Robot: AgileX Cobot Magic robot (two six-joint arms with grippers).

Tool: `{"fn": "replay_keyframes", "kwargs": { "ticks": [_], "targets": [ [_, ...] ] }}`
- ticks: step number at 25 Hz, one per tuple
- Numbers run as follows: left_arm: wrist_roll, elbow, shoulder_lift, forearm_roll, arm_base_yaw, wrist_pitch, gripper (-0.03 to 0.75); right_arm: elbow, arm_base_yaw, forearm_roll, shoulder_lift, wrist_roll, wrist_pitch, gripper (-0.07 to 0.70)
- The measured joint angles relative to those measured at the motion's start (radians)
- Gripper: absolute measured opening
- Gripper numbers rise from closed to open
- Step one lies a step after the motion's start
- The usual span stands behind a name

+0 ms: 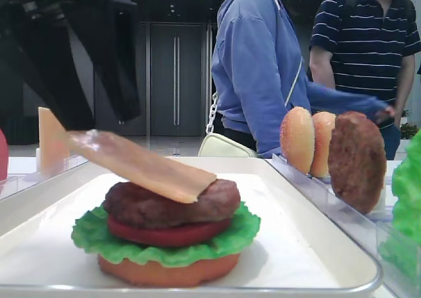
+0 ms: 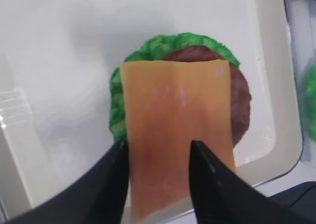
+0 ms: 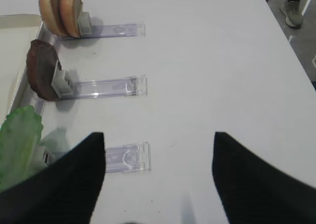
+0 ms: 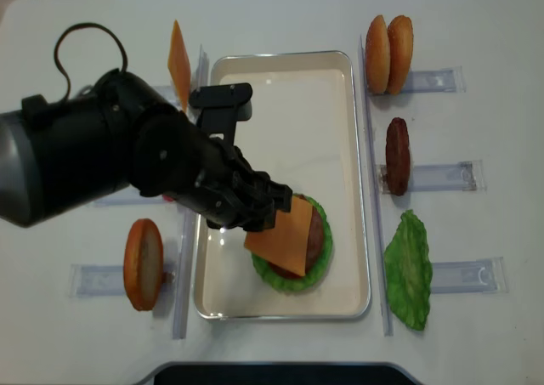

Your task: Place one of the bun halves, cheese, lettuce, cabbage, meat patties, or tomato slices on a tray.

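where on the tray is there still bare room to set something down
The tray is bare across its far half, between the rim and the left hand. The near end is crowded by the stack with the cheese tilted on top.

Setting: indoor robot demonstration or lab space, public-facing. Evidence: white table point(image 4: 280, 19) laid out with fake burger parts standing in clear plastic holders point(image 3: 106, 87) in rows left and right of a white tray point(image 4: 357, 172); two bystanders point(image 1: 263, 68) standing at the far side; dark double doors point(image 1: 174, 81) far behind; black robot arm point(image 4: 110, 164) over the table's left.
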Motion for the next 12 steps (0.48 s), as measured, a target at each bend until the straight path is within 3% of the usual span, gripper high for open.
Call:
{"fn": "replay_keyframes", "kwargs": {
  "ticks": [7,12],
  "targets": [
    [-0.072,0.000,0.000,0.099,0.000,0.056,0.323,0.000,0.000,0.000,0.000,0.000,0.000,0.472],
    [-0.076,-0.004,0.000,0.112,0.000,0.062,0.324,0.000,0.000,0.000,0.000,0.000,0.000,0.472]
  ]
}}
